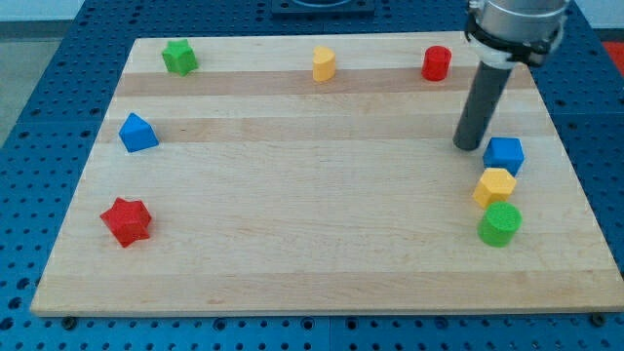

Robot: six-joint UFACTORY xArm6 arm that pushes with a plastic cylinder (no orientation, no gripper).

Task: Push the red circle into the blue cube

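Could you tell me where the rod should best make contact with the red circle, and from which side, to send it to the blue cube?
No grip here, only a push. Touch the red circle on its upper-left side wall and push toward the view's lower right, since the blue cube lies that way. My tip now sits just left of the cube, so it probably must circle round first.

A pale wooden board (292, 244) lies on blue pegboard (39, 117).

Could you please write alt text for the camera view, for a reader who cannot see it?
My tip rests on a wooden board just left of the blue cube, with the red circle above them near the top edge. A yellow block and green cylinder sit below the cube.
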